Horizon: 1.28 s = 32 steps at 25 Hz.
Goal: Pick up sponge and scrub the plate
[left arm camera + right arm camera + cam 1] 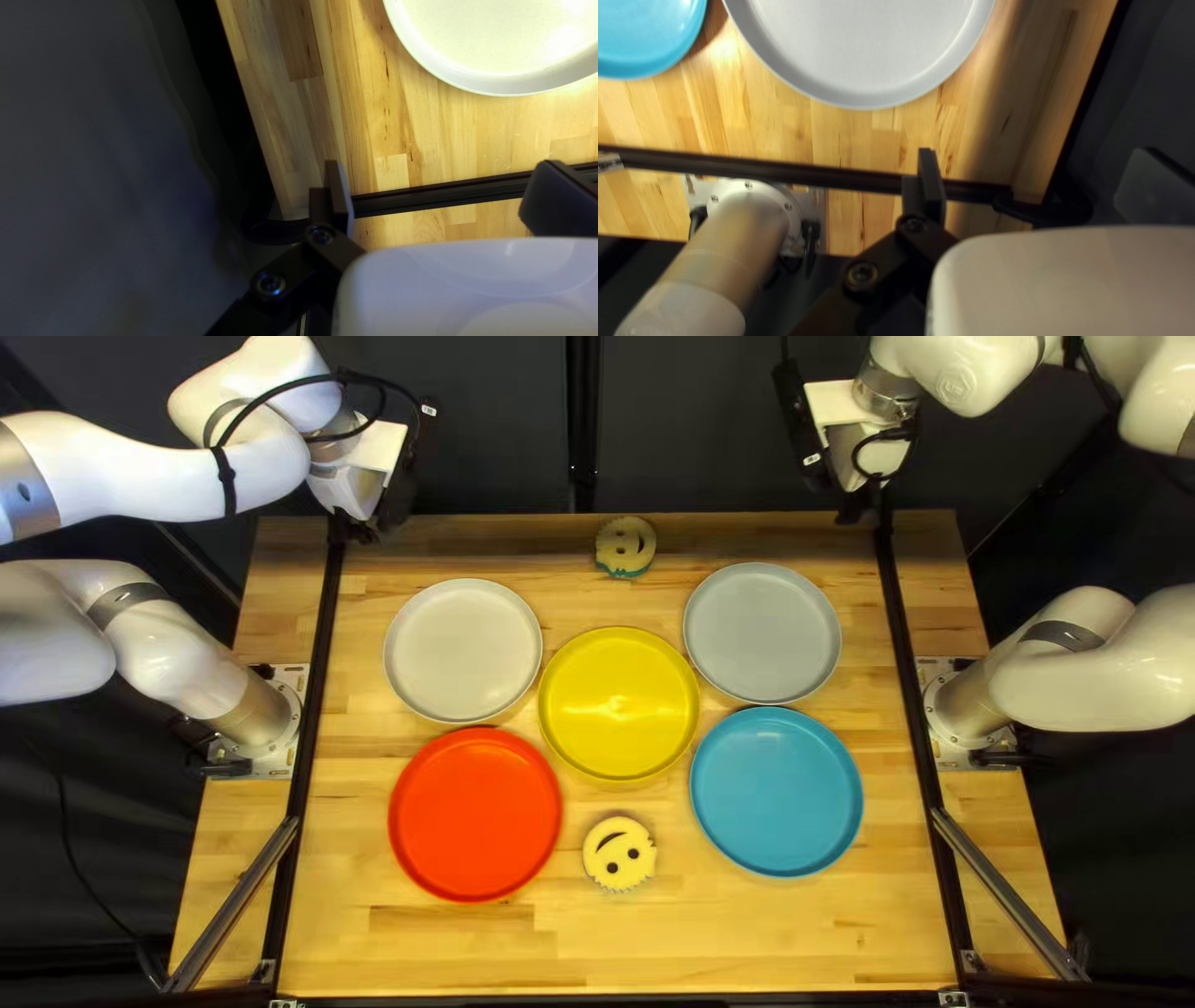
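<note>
- Nearest, a smiley sponge lies on the table, between the red plate at its left and the blue plate at its right.
- Silver bars slant along the left and right sides.
- Just past the sponge, the yellow plate takes the middle, its rim near the other plates.
- Black rails, one left and one right, run near to far between the plates and the arm bases.
- Further on sit the white plate at left and the grey plate at right.
- Beyond the yellow plate, a second sponge, teal underneath, lies close to the far edge, between white and grey.
- The left gripper hangs by the far left corner, jaws wide, nothing in them.
- The right gripper hangs by the far right corner, its jaws also wide and bare.
- Behind everything, a dark curtain.
</note>
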Motion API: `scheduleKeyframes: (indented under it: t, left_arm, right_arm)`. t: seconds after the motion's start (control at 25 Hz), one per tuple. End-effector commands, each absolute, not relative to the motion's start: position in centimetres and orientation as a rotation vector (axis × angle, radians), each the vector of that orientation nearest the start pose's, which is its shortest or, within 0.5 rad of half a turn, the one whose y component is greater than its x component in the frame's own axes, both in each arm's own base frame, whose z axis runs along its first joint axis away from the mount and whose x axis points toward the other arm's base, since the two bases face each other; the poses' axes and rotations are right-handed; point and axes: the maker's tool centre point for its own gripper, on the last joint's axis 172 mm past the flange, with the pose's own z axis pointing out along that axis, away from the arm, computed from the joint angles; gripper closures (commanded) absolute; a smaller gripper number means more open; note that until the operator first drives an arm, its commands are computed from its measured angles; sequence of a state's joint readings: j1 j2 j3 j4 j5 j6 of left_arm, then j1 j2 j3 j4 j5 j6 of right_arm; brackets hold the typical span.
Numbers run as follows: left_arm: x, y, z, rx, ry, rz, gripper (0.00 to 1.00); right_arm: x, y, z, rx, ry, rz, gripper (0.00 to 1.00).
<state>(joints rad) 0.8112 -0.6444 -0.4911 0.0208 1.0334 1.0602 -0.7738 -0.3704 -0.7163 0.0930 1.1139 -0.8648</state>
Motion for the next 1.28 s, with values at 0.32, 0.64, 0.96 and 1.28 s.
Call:
scheduleKeyframes:
  t: [0.32, 0.64, 0.96, 1.28]
  left_arm:
    - [21.6, 23.3, 19.3, -3.022, 0.393, -0.07, 0.0]
    - [21.6, 23.3, 19.3, -3.022, 0.393, -0.07, 0.0]
    - [21.6, 23.3, 19.3, -3.022, 0.393, -0.07, 0.0]
    - [21.6, 23.3, 19.3, -3.022, 0.393, -0.07, 0.0]
  right_arm:
    - [36.6, -22.6, 15.0, -3.048, 0.053, -0.136, 0.0]
    - [36.6, -22.6, 15.0, -3.048, 0.053, -0.136, 0.0]
    - [39.6, -23.3, 13.1, -3.054, 0.01, -0.083, 0.0]
    - [43.7, -25.1, 11.5, -3.052, 0.029, -0.144, 0.0]
